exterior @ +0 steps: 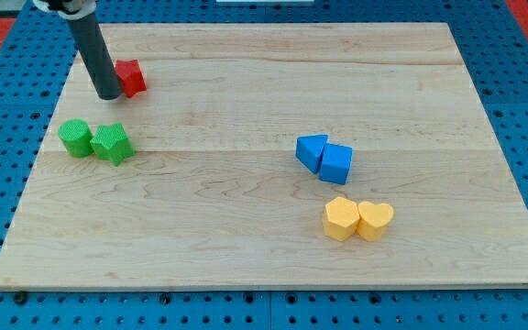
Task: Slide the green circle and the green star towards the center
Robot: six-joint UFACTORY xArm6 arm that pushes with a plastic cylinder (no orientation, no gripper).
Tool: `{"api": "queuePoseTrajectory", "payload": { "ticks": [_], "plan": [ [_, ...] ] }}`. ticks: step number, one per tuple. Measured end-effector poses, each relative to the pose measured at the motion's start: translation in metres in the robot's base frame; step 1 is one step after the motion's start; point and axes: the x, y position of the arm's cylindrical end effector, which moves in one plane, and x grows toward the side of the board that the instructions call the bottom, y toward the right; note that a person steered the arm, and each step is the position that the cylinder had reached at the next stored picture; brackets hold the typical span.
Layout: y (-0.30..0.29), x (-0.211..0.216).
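Blocks sit in small clusters on the wooden tabletop (246, 92). Near the view's left edge, the green circle (75, 137) and the green star (111, 143) lie touching, the star on the circle's right, both well apart from the board's middle. Above them, toward the view's top left, my tip (109, 93) rests against the left side of a red star; the tip stands above the green pair without touching either. No fingers exist on this rod, so nothing is held. Right of centre, a blue triangle (312, 151) touches a blue cube (336, 164). Below them a yellow block (341, 219) touches a yellow heart (375, 220).
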Motion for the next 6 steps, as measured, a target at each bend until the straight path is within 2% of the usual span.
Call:
{"api": "queuePoseTrajectory", "payload": {
  "ticks": [1,2,3,4,5,6],
  "plan": [
    [-0.065,0.035],
    [-0.063,0.096],
    [0.025,0.109],
    [-0.024,0.108],
    [-0.070,0.087],
    [-0.008,0.066]
  ]
}}
